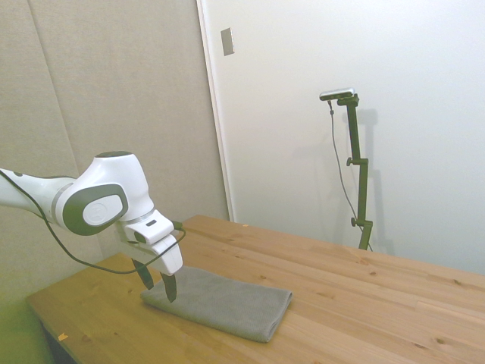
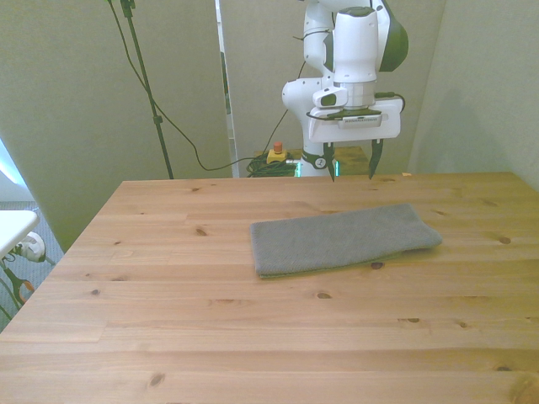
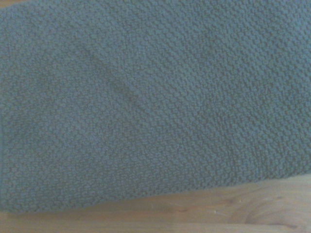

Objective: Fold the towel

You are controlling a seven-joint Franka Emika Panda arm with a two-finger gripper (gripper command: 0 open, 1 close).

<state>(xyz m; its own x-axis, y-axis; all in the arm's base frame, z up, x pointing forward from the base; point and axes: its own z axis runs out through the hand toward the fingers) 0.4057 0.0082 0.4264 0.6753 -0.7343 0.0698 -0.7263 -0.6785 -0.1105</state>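
Looking at the side view first, I am seeing the gripper (image 1: 157,284) hanging over the end of the towel (image 1: 221,302) that lies nearest the arm, its two dark fingers (image 1: 170,287) pointing down and standing apart with nothing between them. The tips are not touching the cloth but hovering clear above it. The towel is lying flat as a long grey folded strip on the wooden table (image 1: 364,303), running away from the arm.

Turning to the front view, I am watching the gripper (image 2: 353,162) hold above and behind the towel (image 2: 344,239), toward the front view's right end of it, the jaws spread wide and gripping nothing. The towel is sitting near the middle of the table (image 2: 168,320), angled slightly, its right end lying farther back than its left.

Checking the wrist view, I am seeing the towel (image 3: 146,102) filling nearly the whole picture, its knobbly weave close up, with a band of bare table (image 3: 218,208) showing along one edge.
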